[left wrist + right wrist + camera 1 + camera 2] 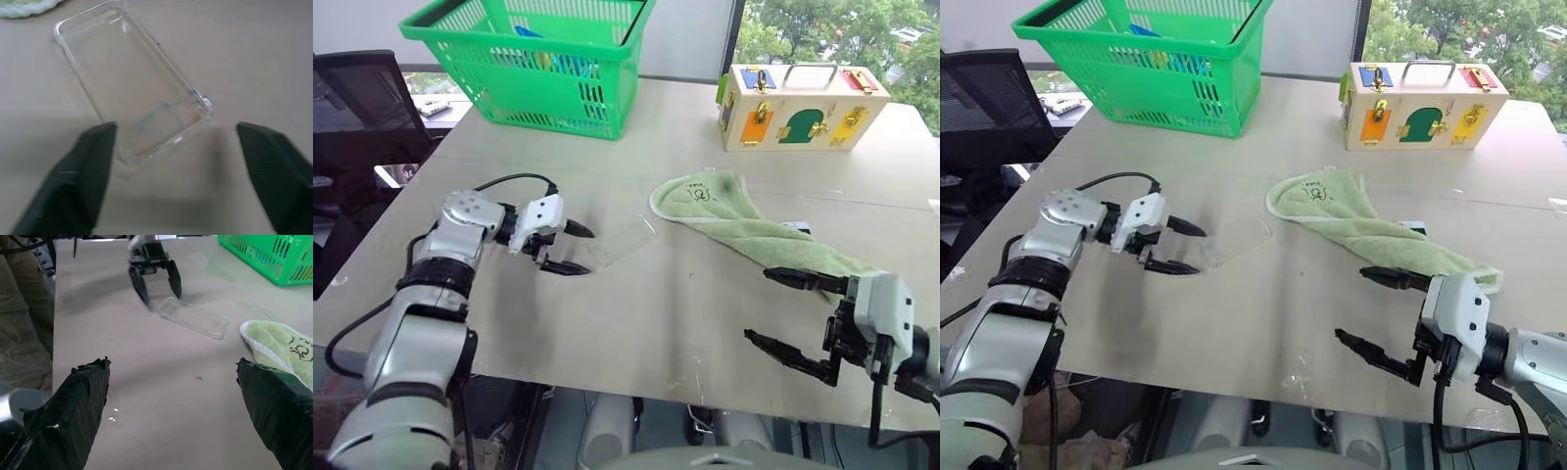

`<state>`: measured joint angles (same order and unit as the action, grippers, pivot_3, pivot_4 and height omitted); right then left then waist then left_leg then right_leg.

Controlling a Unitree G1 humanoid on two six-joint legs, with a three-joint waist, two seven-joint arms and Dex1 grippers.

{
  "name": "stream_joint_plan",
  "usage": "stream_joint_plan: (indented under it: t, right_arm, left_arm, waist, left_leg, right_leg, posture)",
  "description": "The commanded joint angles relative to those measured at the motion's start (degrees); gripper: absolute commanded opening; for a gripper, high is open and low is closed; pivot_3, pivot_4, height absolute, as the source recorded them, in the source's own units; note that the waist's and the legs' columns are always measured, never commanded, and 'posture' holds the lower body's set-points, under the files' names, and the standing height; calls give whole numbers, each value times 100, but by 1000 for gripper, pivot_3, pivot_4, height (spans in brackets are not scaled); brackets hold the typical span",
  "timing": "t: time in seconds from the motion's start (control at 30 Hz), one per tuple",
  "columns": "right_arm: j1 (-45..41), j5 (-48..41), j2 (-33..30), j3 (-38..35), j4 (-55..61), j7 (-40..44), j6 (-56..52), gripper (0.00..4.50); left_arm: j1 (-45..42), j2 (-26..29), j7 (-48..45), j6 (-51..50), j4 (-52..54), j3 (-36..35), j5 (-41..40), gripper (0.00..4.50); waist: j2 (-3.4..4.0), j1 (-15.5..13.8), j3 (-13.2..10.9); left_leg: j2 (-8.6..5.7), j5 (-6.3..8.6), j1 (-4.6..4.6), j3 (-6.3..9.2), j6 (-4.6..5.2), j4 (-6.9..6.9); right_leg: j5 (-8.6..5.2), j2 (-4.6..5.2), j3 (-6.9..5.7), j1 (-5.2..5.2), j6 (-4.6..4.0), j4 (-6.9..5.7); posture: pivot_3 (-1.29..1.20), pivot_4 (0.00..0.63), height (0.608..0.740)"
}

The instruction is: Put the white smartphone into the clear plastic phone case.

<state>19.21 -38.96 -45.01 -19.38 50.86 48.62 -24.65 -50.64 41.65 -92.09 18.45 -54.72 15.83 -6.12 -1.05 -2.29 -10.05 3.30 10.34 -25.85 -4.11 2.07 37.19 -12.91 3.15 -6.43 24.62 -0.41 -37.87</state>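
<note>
Nearest the camera, the right hand hovered over the front edge of the table, its two black fingers spread wide with nothing between them, on the near side of the green towel, my landmark here. To the towel's left and a little nearer than its rounded end lay the clear plastic phone case, flat on the table with its open side up, as far as the glassy rim lets me judge, and apart from the towel. The left hand stood at the case's far-from-towel end, fingers apart and straddling the short edge without yet clamping it; one fingertip looked just beside the corner. The white smartphone I could not find anywhere; a small dark-and-white edge peeked from under the towel's right part, which might be it, but that is too little to tell. Beyond the towel sat a wooden latch box, and beyond and left of it a green basket. The risk, I judged, was that the thin, slippery shell would skate away or flex and pop free when pinched at one corner, and that dragging the towel off could fling whatever lies beneath.
</note>
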Motion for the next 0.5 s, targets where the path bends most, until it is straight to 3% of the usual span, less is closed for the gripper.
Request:
stream_joint_plan:
  t: [0.03,0.17,0.27,0.37,0.5]
  right_arm:
    - [39,-45,14,-70,271,-164,21,4500]
    - [93,-57,8,-83,364,-307,-18,4500]
    - [111,-45,9,-48,394,-375,-15,4500]
    - [70,6,16,39,381,-446,-5,4500]
    - [-18,33,19,130,336,-511,8,4500]
  left_arm:
    - [-314,-202,-41,556,-554,126,257,2232]
    - [-414,-248,-41,738,-810,230,303,144]
    - [-344,-136,-41,581,-657,364,80,60]
    - [-159,-8,-41,-628,112,278,-465,60]
    - [573,329,357,-3272,2791,-21,-1034,60]
  waist:
    - [-2,1,1]
    - [-2,21,1]
    - [-3,23,2]
    - [-3,39,2]
    - [-3,73,1]
  left_leg:
    - [0,1,-1,0,2,3]
    - [-1,3,-1,-3,5,4]
    - [-1,3,2,-3,6,4]
    - [2,3,5,-2,6,5]
    - [5,3,0,0,6,6]
  right_leg:
    - [0,0,0,0,0,0]
    - [0,-3,4,0,0,0]
    - [1,-5,4,0,1,-3]
    - [0,-4,6,0,0,-7]
    - [0,2,9,0,0,-5]
  posture:
    - [0,150,740]
    - [0,150,740]
    - [0,150,740]
    - [0,150,740]
    - [0,150,740]
